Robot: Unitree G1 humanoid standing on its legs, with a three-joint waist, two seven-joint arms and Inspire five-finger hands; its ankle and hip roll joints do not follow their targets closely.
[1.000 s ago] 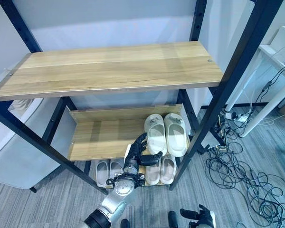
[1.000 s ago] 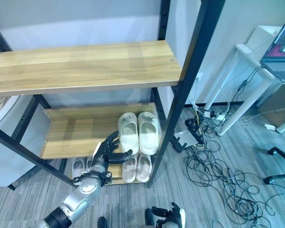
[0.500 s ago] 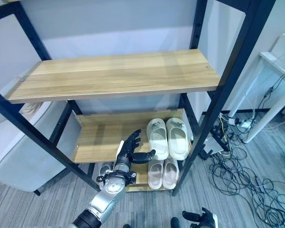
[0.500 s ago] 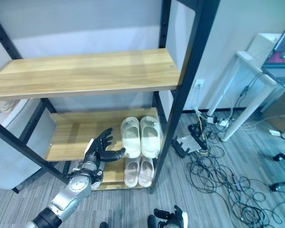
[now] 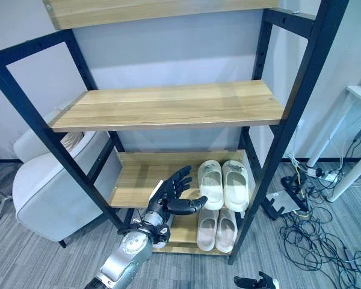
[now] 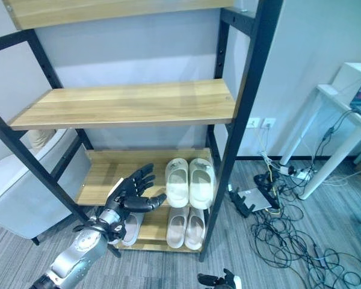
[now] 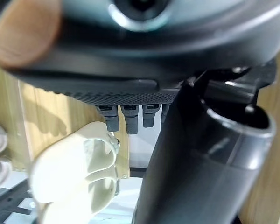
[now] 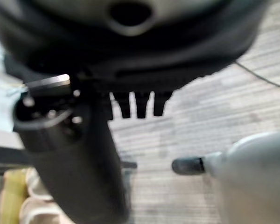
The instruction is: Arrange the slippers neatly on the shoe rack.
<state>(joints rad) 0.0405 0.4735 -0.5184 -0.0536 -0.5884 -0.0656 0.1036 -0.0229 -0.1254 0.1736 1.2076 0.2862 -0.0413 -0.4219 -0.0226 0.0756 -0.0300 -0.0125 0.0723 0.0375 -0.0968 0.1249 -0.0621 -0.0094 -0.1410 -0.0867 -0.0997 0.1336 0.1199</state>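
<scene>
The robot's head had tipped up, so more of the shoe rack (image 5: 168, 105) showed than a moment before. The slippers had not moved. One white pair (image 5: 223, 183) sat side by side on the right of the low shelf (image 5: 141, 180). A second pair (image 5: 217, 229) sat under it, on the bottom shelf. A grey pair (image 6: 129, 227) lay to their left. The left hand (image 5: 171, 195) had stayed in front of the low shelf, fingers spread and holding nothing. The right hand (image 6: 225, 280) hung low near the floor, fingers loose and empty. The job looked about done.
</scene>
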